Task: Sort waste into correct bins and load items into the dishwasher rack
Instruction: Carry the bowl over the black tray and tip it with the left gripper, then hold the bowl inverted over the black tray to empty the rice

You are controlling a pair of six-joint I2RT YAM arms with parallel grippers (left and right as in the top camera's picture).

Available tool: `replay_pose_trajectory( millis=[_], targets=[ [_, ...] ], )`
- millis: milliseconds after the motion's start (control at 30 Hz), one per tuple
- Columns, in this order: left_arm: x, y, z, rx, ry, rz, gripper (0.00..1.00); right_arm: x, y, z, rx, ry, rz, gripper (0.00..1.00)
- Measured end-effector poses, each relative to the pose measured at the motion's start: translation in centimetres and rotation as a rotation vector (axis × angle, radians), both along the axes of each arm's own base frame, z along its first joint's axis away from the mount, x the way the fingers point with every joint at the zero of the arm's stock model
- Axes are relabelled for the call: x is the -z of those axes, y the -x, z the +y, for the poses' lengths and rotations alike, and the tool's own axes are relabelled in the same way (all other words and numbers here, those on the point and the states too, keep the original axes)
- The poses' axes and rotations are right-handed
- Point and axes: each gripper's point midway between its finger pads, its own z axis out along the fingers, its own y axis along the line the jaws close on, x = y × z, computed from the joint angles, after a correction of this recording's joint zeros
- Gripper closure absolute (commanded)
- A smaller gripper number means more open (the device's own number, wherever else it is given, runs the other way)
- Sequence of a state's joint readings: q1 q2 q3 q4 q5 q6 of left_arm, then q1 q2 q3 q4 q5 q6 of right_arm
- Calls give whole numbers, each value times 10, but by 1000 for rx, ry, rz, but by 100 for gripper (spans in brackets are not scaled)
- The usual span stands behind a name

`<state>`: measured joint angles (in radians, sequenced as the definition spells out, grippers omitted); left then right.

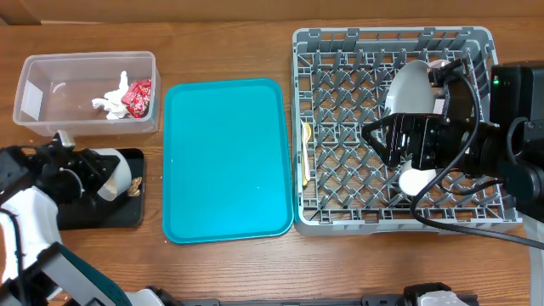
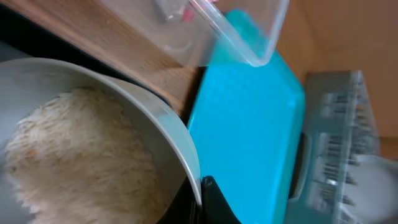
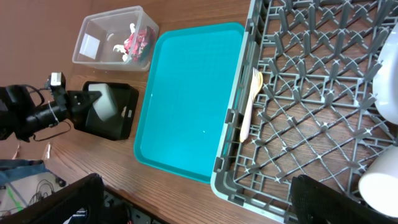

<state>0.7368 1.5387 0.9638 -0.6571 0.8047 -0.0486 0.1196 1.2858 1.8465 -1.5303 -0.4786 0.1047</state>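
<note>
Holding the small grey bowl [image 1: 116,175] by its rim, the left gripper [image 1: 95,174] sits at the left edge of the bench [image 1: 255,272]; jaws pinched on the bowl wall, one dark finger [image 2: 214,200] visible just outside the rim. Bowl tilted, its mouth towards the left, above the black tray [image 1: 102,214]. White rice grains [image 2: 81,149] lie heaped inside the bowl. A small brown scrap [image 1: 134,188] rests near the black tray's right edge.

Clear tub [image 1: 85,58] stands behind the black tray and holds a crumpled tissue [image 1: 110,103] and a red wrapper [image 1: 138,95]. Teal tray [image 1: 225,161] lies between the bins and the dishwasher rack [image 1: 391,223].

Right gripper [image 1: 382,140] hangs over the middle of the rack; jaws spread wide, nothing between them. In the rack: grey plate [image 1: 410,85] on edge among the pegs, white cup [image 1: 416,180] nearer the front, and a pale fork [image 3: 251,106] lying along the left wall.
</note>
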Motion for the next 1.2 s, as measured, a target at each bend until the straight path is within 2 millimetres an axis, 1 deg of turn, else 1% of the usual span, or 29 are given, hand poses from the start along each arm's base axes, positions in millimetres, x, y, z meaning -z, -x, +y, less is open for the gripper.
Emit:
replay_pose_trajectory(
  millis=[100,267,400,533,633,700,767,867,967,1067,1200],
  targets=[
    [-8,3,10,-4,68,-83,96,0,0,0,0,0,1,0],
    [-27,8,25,-17,150,-232,96,0,0,0,0,0,0,0],
    [-37,9,30,-9,159,-319,96,0,0,0,0,0,1,0],
    [-36,14,26,-10,205,-357,96,0,0,0,0,0,1,0],
    [-24,23,22,-25,229,-361,96,1,1,0,0,1,5,0],
    [-18,26,23,-41,234,-368,96,1,1,0,0,1,6,0],
    [-14,31,30,-73,231,-383,96,1,1,0,0,1,6,0],
    [-17,37,42,-117,248,-410,96,1,1,0,0,1,6,0],
    [-24,42,48,-139,270,-444,96,1,1,0,0,1,7,0],
    [-34,43,47,-128,302,-495,96,1,1,0,0,1,7,0],
    [-37,43,46,-121,310,-510,96,1,1,0,0,1,6,0]
  ],
)
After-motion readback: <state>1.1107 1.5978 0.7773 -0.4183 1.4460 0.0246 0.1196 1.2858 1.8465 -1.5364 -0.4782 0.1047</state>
